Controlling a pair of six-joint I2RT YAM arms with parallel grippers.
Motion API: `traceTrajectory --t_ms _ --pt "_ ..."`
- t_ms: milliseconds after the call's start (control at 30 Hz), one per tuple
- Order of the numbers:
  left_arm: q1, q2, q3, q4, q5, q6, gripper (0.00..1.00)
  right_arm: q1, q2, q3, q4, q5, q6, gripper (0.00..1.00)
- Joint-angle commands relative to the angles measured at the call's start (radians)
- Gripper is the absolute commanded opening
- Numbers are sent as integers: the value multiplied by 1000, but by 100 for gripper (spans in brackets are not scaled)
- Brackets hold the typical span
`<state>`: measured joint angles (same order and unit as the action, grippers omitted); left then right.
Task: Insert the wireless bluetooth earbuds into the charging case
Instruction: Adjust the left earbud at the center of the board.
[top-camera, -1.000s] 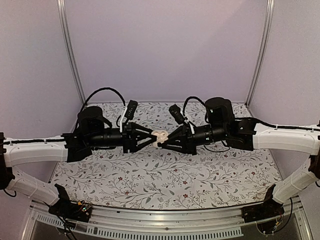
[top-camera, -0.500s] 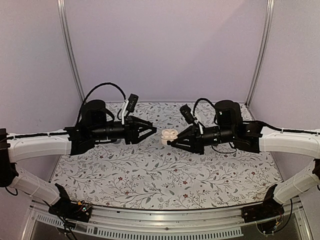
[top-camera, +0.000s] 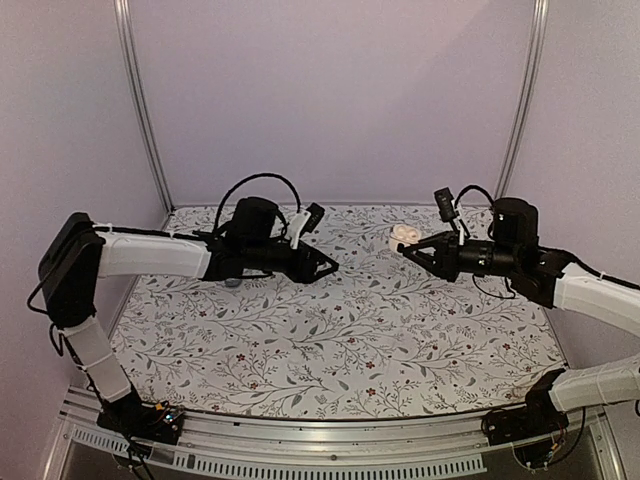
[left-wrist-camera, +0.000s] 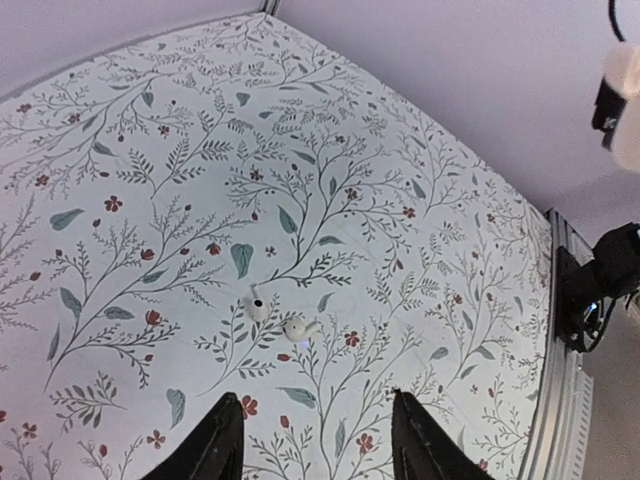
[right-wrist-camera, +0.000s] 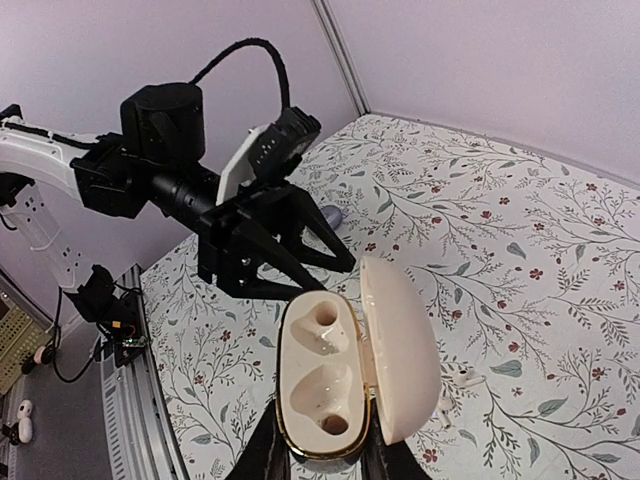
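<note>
Parting from the centre, the left tool (top-camera: 322, 268) now hangs empty, fingers apart, above the two earbuds (left-wrist-camera: 298, 328) lying on the worktop (top-camera: 350, 340); the right tool (top-camera: 404, 249) has carried off the charging case (right-wrist-camera: 325, 375), clamped on it, lid open, both sockets vacant; insertion is not yet begun.

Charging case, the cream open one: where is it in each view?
Top external: cream hinged charging case right of centre, in the right gripper.
Left wrist: likely the blurred cream shape cropped at the top right corner.
Right wrist: bottom centre, lid open, both sockets empty.
Shared landmark: floral table cover.
</note>
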<state>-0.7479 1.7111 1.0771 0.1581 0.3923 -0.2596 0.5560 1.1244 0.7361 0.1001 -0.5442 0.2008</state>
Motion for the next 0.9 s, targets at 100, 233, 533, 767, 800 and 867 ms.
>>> traceTrajectory --t_ms 100,233,533,767,800,867 --pt "-27 335 329 -172 -22 80 45 -50 -66 -45 15 -28 31 0" --pt "-41 485 508 -265 -22 99 41 -56 -82 -53 5 -29 31 0" --pt "-56 664 710 -367 -2 122 35 -57 -90 -59 2 -36 26 0" --pt "-78 726 765 -415 2 147 29 -57 -103 -59 -9 -33 23 0" --pt "-81 730 766 -420 2 150 28 -57 -105 -58 -11 -33 23 0" --pt "-91 731 760 -431 6 157 24 -57 -109 -56 -17 -30 22 0"
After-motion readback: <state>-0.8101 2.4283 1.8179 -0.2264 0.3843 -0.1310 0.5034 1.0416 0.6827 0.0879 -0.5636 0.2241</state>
